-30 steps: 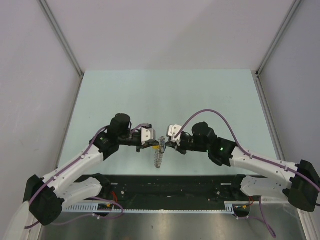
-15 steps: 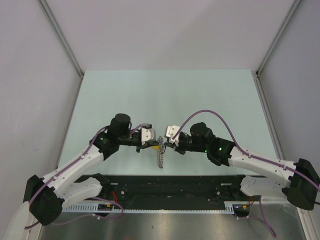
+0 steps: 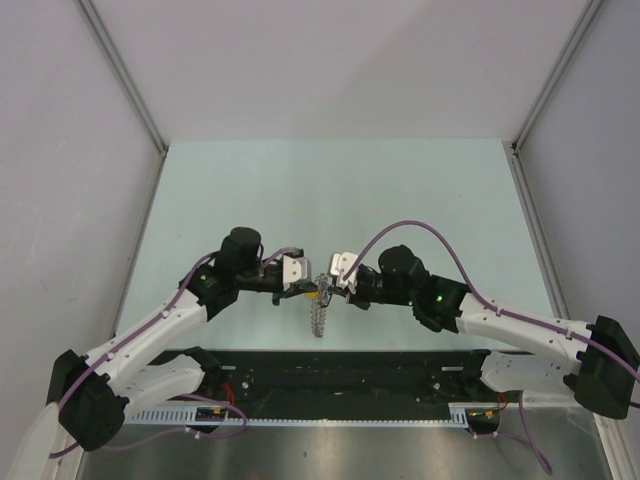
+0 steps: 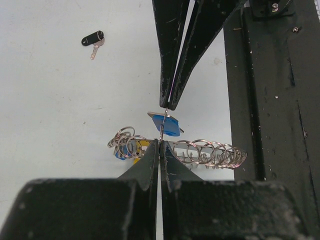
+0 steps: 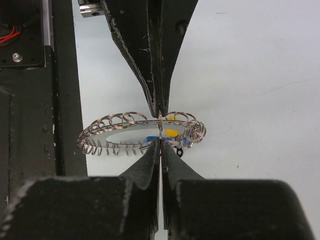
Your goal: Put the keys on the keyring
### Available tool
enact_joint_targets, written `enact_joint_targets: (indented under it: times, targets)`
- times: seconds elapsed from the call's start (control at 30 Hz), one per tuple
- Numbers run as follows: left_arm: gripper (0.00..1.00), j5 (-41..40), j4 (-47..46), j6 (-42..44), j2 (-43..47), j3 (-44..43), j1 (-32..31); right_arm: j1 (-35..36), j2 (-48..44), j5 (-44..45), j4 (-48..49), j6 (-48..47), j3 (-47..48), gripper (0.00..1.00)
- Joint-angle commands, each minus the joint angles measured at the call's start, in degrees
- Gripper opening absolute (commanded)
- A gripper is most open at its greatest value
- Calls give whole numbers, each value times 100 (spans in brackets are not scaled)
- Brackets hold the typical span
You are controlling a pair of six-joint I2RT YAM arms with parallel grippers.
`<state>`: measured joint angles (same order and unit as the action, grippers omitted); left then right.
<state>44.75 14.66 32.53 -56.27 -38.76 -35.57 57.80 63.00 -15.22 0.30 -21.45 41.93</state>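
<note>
Left wrist: my left pincer (image 4: 159, 144), right pincer (image 4: 168, 106) both pinched shut, nose to nose from 6 and 12; keyring (image 4: 215, 152) lies crosswise, 9-to-3; loose black key (image 4: 91, 39) at 10 o'clock.

Pale green table (image 3: 330, 185) between white walls (image 3: 330, 60).
Meets a black rail (image 3: 350, 372) at the near edge, with a white slotted duct (image 3: 160, 413) alongside.

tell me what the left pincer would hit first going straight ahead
Probably the right pincer: its shut tips face the left pincer nearly head on, with only the thin wire ring they both seem to pinch between them.
</note>
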Motion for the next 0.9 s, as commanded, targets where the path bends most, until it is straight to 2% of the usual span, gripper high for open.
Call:
enact_joint_targets:
  times: [0.0, 0.53, 0.87]
  targets:
    - [0, 455, -130, 130, 55, -140, -38, 91, 72, 98, 85, -87, 307, 0]
    - [0, 640, -50, 245, 99, -123, -99, 214, 265, 213, 129, -105, 403, 0]
    - [0, 430, 28, 86, -24, -210, -143, 232, 213, 186, 216, -114, 438, 0]
